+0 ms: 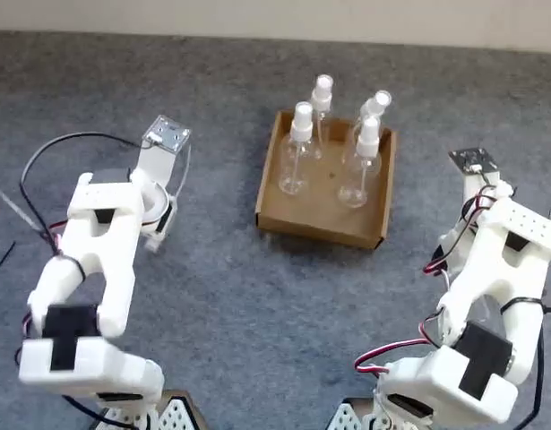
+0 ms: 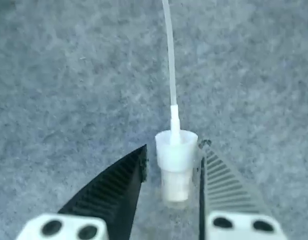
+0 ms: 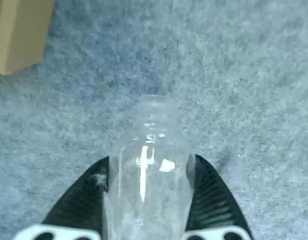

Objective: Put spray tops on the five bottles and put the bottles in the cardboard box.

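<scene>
Grey carpet covers the bench, seen from above. Near its middle lies the cardboard box, open upward, and four bottles stand inside it. Each has a white spray top on: one near the left wall, one behind it, one at the far right that tilts a little, and one in front of that. My left arm bends over the bench to the left of the box and well apart from it. My right arm stands on the other side, near the box's right corner.

From my left wrist I see my left fingers closing on a loose spray top. They are around its white cap, one ribbed finger on each side. Its thin tube runs straight away from the cap over the grey carpet.

From my right wrist I see my right fingers gripping a clear bottle around its body, one finger on each side. Its threaded neck points away from me and is open. One corner of the cardboard box lies beyond, apart from this bottle.
</scene>
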`<state>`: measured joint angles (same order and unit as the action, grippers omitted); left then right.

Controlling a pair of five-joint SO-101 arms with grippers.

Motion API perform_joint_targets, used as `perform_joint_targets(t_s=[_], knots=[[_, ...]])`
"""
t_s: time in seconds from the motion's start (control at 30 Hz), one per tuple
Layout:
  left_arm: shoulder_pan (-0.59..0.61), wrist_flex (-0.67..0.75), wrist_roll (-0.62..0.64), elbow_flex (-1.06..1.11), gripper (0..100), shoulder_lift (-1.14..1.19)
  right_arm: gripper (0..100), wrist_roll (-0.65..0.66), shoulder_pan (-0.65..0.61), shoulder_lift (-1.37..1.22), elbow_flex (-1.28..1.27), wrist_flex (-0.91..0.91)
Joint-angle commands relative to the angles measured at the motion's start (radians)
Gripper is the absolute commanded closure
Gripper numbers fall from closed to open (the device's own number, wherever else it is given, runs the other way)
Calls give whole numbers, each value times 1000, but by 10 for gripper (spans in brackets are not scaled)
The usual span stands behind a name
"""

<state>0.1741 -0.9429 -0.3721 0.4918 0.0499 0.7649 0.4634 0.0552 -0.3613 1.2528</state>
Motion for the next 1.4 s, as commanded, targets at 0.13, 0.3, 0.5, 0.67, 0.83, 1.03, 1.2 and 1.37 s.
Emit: perform_joint_targets(t_s=[0.13,0.3,0.5,0.67,0.83,1.03,1.2,1.37], knots=[[-28,23,-78,-97,896,128,995,8,4,7,7,-19],[-59,-147,-446,-173,965,97,995,5,4,10,7,-53],[44,-411,-950,-303,965,68,995,5,4,12,10,-53],[119,-456,-1214,-306,963,79,995,5,4,13,12,-53],[127,-354,-1171,-226,835,73,995,5,4,13,13,-51],[127,-330,-775,-280,814,47,995,9,5,13,13,-51],[125,-417,-408,-325,842,8,995,9,4,13,13,-53],[120,-417,-471,-325,849,5,995,9,4,13,10,-53]])
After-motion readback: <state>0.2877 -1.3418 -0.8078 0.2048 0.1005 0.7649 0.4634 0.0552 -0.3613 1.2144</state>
